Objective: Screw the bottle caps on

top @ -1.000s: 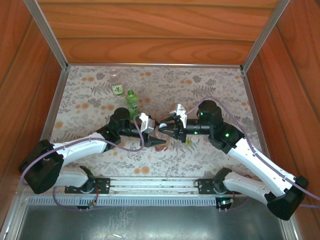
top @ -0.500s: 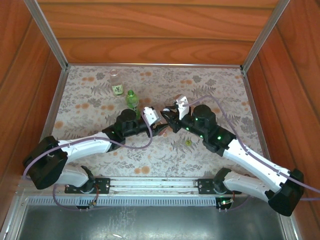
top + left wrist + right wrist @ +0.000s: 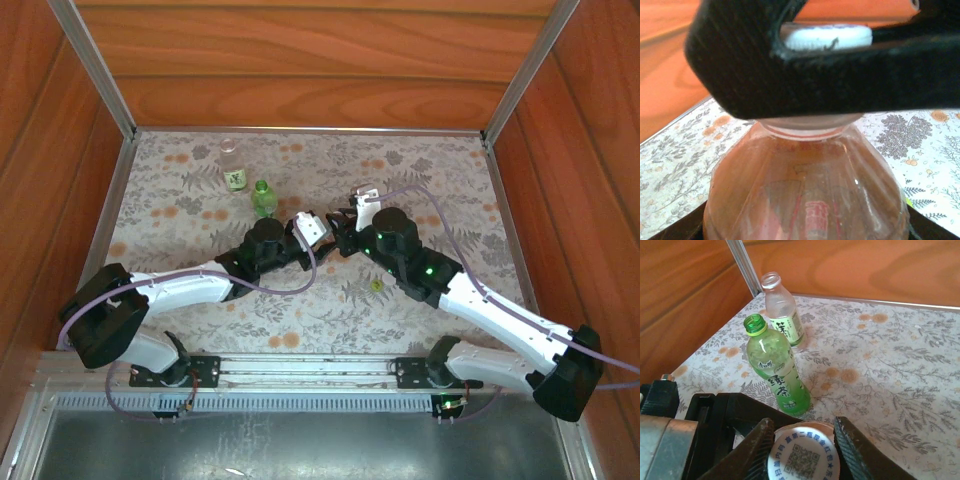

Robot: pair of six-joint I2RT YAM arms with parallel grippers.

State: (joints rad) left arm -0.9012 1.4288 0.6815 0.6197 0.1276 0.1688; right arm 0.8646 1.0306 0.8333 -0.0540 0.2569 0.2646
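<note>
Floral cloth [image 3: 900, 365] underlies everything, with wood walls [image 3: 300, 60] on three sides. Nearest, a green cap [image 3: 376, 285] lies loose on the cloth, presumably waiting for its bottle. Midway out the grippers meet. The left gripper [image 3: 322, 241] is clamped on the red bottle [image 3: 805, 190], likely to keep it from turning. The right gripper [image 3: 803, 432] comes at the neck, its fingers hugging the white cap [image 3: 802, 460] seated on the mouth. Whether they bite or sit slack cannot be told. Beyond, the green bottle [image 3: 776, 371] and then the clear bottle [image 3: 782, 315] stand upright with open mouths, clear of the work.
</note>
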